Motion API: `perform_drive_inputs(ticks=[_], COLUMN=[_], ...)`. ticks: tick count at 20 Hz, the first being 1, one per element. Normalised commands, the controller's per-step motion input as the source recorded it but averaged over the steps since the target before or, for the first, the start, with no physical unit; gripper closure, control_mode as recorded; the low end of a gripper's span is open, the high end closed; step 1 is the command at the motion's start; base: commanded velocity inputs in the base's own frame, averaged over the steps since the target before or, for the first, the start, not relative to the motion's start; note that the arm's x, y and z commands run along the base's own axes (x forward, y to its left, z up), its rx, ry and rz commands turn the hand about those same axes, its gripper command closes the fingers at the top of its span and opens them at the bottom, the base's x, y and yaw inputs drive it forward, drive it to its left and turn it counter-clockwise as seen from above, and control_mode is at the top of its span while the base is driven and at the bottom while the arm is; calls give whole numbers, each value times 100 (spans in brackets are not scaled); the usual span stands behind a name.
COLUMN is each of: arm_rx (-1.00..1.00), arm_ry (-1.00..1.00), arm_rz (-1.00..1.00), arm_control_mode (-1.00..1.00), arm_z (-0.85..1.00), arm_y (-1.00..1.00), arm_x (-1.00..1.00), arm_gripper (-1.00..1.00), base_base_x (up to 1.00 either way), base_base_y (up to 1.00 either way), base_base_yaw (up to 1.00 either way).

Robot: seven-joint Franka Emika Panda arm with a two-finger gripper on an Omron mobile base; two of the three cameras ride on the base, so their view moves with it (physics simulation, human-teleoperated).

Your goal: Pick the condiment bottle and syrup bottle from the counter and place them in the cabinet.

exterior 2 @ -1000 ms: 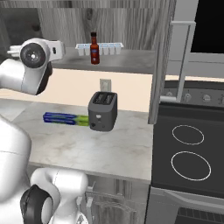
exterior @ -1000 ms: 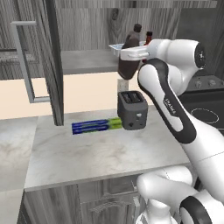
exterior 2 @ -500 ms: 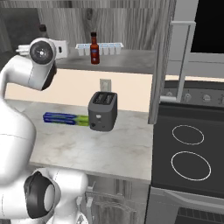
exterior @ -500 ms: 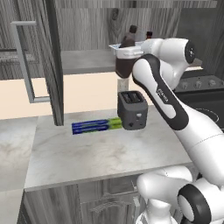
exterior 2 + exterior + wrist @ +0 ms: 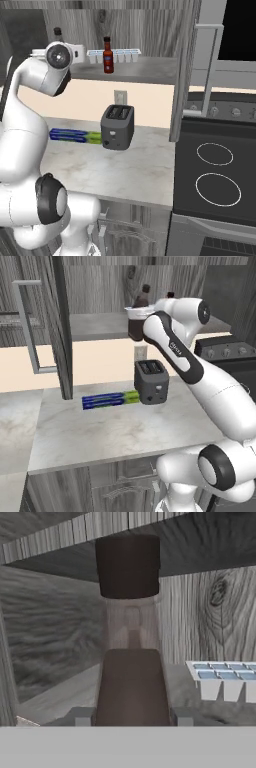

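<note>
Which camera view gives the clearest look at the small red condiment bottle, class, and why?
The right base view: the condiment bottle stands upright and unobstructed on the cabinet shelf, beside the ice tray. In the left base view just its dark cap peeks over the arm.

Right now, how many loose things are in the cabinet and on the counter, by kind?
Bottles: 2, the condiment bottle on the cabinet shelf and the syrup bottle in the gripper
Ice cube trays: 1, on the shelf
Toasters: 1, on the counter
Blue-green boxes: 1, beside the toaster
Total: 5
</note>
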Motion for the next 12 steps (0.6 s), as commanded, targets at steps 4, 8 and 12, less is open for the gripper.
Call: perform_drive_inputs(ticks=[4, 8, 12], arm_rx=[0, 0, 0], arm_ry=[0, 0, 0], arm_rz=[0, 0, 0], arm_control_mode=[-100, -100, -100], arm_z=[-3, -3, -12], arm_y=[0, 0, 0], arm_x=[50, 41, 30], arm_gripper=[100, 100, 100], base_base_x=[0, 0, 0], base_base_y=[0, 0, 0], base_base_yaw=[0, 0, 0])
